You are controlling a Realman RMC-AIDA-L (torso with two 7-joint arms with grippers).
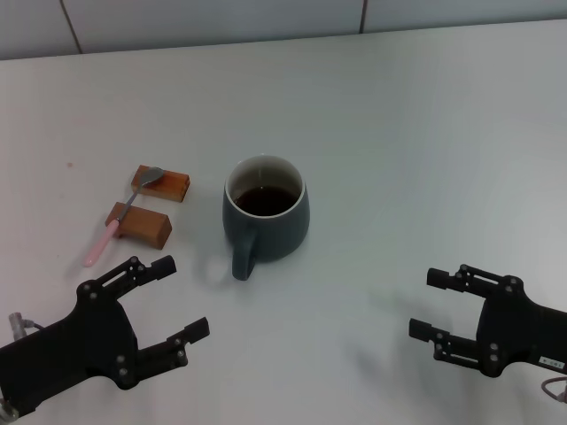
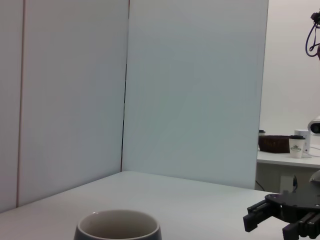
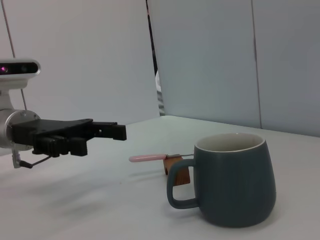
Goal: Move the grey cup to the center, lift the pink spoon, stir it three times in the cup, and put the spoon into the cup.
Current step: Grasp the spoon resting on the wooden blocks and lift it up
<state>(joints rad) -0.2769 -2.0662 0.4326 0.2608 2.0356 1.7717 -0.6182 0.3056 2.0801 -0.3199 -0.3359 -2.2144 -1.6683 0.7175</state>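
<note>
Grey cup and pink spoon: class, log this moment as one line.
grey cup: upright, ungrasped | pink spoon: across two wooden blocks | left claw: open, near spoon | right claw: open, idle

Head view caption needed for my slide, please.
Open left gripper and right gripper flank grey cup; pink spoon rests across wooden blocks.

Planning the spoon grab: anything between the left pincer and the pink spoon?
Only bare table in the head view, between the left pincer and the pink spoon, which rests across two wooden blocks.
</note>
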